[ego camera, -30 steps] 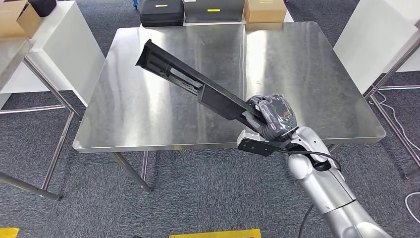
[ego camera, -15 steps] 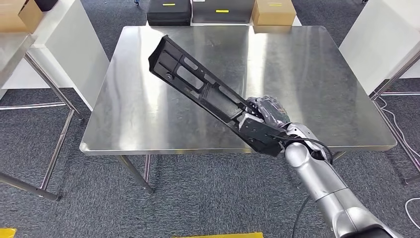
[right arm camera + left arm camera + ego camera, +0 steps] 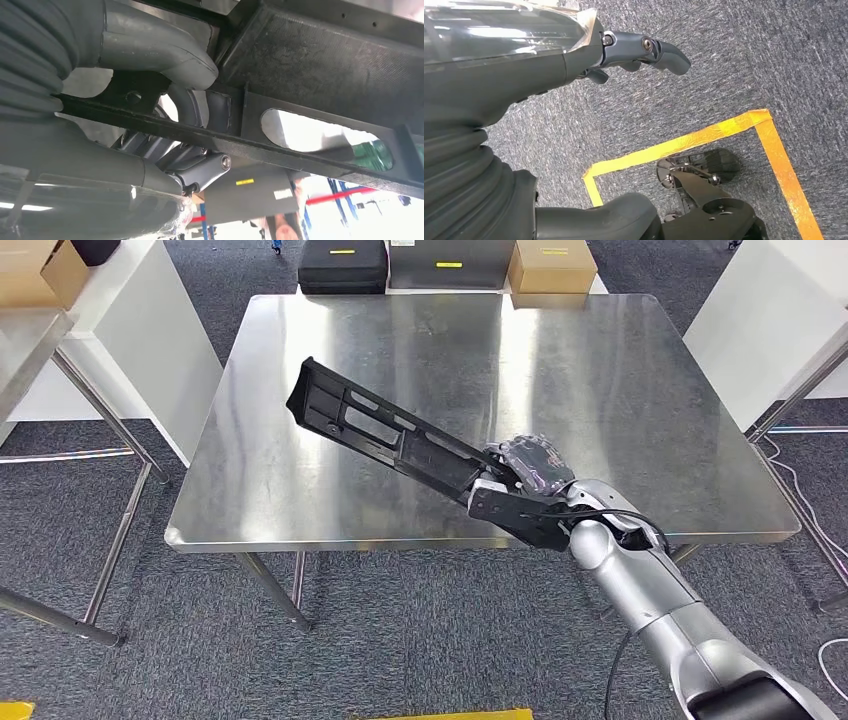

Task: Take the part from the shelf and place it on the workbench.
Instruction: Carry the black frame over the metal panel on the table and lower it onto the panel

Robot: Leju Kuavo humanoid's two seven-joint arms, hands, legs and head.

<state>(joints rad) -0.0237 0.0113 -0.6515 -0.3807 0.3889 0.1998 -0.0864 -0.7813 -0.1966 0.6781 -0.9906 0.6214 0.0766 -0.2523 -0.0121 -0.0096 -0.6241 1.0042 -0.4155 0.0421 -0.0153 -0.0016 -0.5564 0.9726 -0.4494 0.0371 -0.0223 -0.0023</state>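
Note:
A long black slotted part (image 3: 400, 440) slants over the steel workbench (image 3: 300, 490), its far end toward the bench's left half and its near end past the front edge. My right hand (image 3: 532, 468) grips it near that near end. Close up in the right wrist view, the thumb (image 3: 160, 50) and fingers wrap the part's black rail (image 3: 320, 70). Whether the part touches the bench top I cannot tell. My left hand (image 3: 574, 55) hangs over the grey carpet with its fingers (image 3: 659, 50) open and nothing in them.
Two black cases (image 3: 343, 264) and a cardboard box (image 3: 552, 266) stand on a white surface behind the bench. White cabinets (image 3: 150, 330) flank it on both sides, with a steel frame table (image 3: 30, 350) at the far left. Yellow tape (image 3: 704, 140) marks the carpet.
My right hand has swung the part lower and flatter over the bench, its far end dropping toward the left. The camera view has shifted slightly.

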